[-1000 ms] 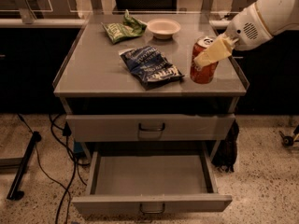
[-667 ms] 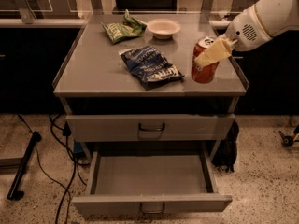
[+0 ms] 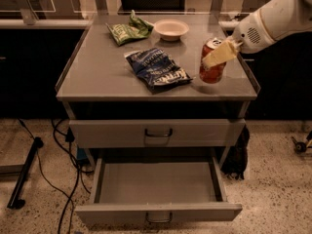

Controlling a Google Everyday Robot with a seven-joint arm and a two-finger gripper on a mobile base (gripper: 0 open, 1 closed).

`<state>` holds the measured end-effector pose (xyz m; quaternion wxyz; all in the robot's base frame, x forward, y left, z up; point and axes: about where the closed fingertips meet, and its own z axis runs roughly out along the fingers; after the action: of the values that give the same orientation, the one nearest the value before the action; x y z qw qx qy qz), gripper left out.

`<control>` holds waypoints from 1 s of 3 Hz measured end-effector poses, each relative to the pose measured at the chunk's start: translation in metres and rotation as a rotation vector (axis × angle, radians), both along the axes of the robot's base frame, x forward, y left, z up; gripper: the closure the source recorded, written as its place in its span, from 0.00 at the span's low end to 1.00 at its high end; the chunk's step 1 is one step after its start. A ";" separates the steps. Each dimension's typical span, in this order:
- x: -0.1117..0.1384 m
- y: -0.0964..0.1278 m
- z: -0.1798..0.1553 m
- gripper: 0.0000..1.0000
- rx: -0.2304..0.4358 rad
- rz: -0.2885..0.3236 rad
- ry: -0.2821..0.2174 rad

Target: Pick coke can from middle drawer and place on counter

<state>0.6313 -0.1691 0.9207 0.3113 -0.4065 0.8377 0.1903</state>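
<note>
Coke can (image 3: 210, 75) just above the counter (image 3: 107, 77), front right, with the gripper (image 3: 212, 58) clamped on it
The fingers hug the can, one pale pad across its front. It hangs close to the counter's right rim, so a crooked release or a snagging finger could topple it over. Versus a second ago the gripper and can have shifted slightly, and the middle drawer (image 3: 156, 184) below the counter gapes bare

Colours, cabinet top and drawer.
Red coke can (image 3: 212, 73) with silver lid above grey counter (image 3: 97, 72); cream gripper (image 3: 219, 55) at the can, white arm (image 3: 278, 16); dark blue snack bag (image 3: 158, 69) with white print; green snack bag (image 3: 127, 29); white bowl (image 3: 171, 29); grey middle drawer (image 3: 156, 184); speckled beige floor (image 3: 273, 199).
</note>
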 end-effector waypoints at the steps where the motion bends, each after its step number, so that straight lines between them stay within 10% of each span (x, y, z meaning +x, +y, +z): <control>1: 0.013 0.001 -0.010 1.00 0.016 -0.012 0.007; 3: 0.026 0.007 -0.029 1.00 0.064 -0.023 0.032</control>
<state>0.6574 -0.1620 0.8919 0.3131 -0.3836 0.8405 0.2200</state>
